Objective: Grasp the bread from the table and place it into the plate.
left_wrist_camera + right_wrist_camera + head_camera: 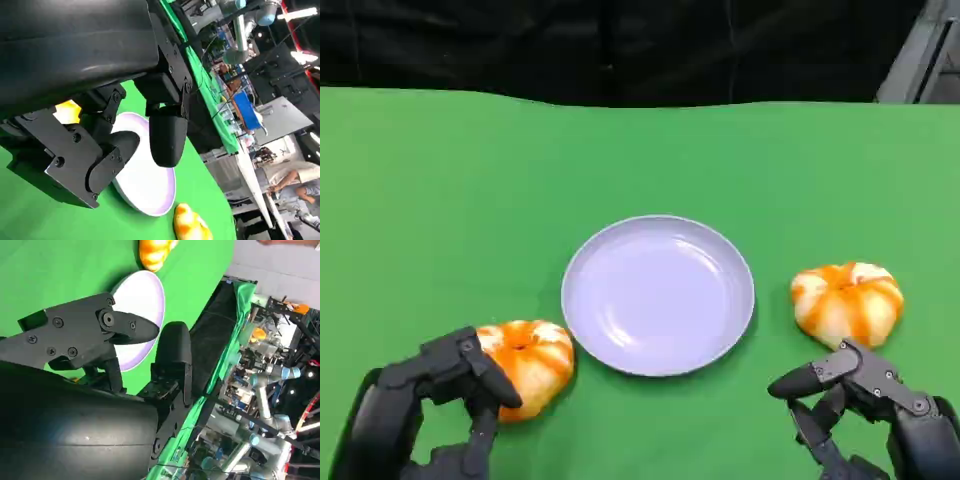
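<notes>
Here, two bread rolls flank plate (658,294). Left hand (440,395) fingers hover near left roll (528,362), no grip; slip likely on lift. Right hand (860,400) fingers mostly closed, empty, near right roll (847,301). Risk: nudging plate across green surface (440,200).

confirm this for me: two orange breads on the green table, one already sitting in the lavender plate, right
Not quite. The plate holds nothing. In the head view one bread lies on the table to the plate's left by the left hand, the other bread to its right.
</notes>
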